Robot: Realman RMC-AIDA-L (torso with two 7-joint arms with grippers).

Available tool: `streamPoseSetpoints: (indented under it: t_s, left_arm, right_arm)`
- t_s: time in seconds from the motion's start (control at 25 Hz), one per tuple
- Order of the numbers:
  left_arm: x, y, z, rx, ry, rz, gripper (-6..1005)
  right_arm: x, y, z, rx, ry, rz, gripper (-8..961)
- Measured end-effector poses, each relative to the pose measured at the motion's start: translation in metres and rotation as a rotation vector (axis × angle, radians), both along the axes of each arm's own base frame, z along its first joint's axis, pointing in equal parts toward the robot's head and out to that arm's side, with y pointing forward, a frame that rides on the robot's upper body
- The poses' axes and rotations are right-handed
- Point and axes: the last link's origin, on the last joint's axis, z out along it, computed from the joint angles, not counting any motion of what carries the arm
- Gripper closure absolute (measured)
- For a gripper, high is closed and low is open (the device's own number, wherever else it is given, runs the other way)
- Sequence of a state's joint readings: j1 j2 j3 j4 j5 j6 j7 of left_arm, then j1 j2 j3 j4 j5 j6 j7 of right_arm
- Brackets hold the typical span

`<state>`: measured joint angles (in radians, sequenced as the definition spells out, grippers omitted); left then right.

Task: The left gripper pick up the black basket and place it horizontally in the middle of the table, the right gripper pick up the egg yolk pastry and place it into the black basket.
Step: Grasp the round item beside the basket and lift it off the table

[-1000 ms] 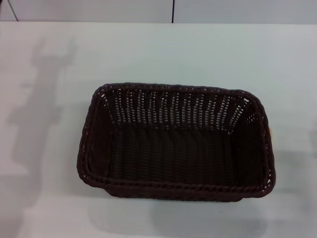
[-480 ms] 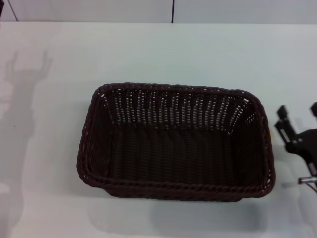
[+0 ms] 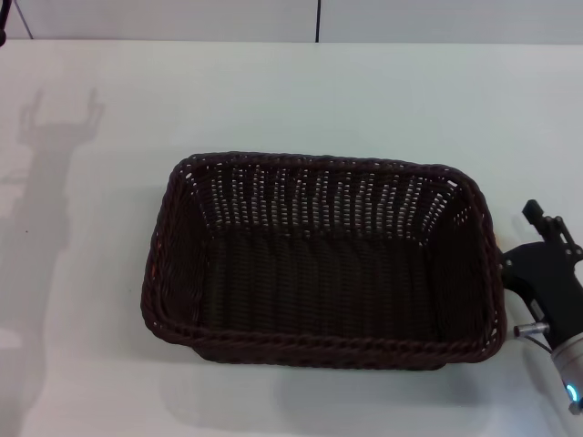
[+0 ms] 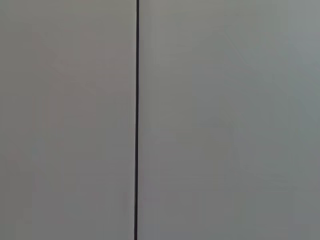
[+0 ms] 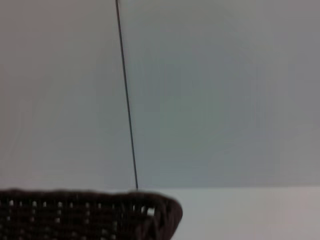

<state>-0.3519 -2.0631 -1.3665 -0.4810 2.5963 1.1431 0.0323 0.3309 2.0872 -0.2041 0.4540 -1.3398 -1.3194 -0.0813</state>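
The black basket sits lengthwise across the middle of the white table, upright and empty. Its rim also shows in the right wrist view. My right gripper is at the table's right edge, just to the right of the basket's right wall and partly hidden by it. It is open, with one finger in view and the other hidden behind the basket's right wall. The egg yolk pastry is hidden from view. The left gripper is out of view; only its shadow falls on the table's far left.
A pale wall with a dark vertical seam stands behind the table; it fills the left wrist view and shows above the basket in the right wrist view.
My right gripper has come into view at the right and dropped lower beside the basket. The left arm's shadow has shifted towards the far left. The basket has not moved.
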Motion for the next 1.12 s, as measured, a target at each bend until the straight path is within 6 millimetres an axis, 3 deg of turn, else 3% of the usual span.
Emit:
streamPoseSetpoints:
  t_s: [0.2,0.4,0.6,1.12]
  left_arm:
    - [0.0022,0.0009,-0.0012,-0.005,0.002,-0.008,201]
    - [0.005,0.0017,-0.0028,-0.011,0.008,-0.02,201]
    - [0.0075,0.0019,-0.0047,-0.021,0.021,-0.032,201]
    - [0.0085,0.0008,-0.0059,-0.025,0.023,-0.04,201]
  right_arm:
    - [0.0036,0.0035,-0.0041,-0.033,-0.012,-0.028,187]
    - [0.0063,0.0049,-0.0038,-0.035,-0.016,-0.043,366]
    - [0.0071,0.0039,-0.0027,-0.027,-0.015,-0.046,610]
    - [0.0065,0.0036,0.0054,0.028,-0.004,-0.035,877]
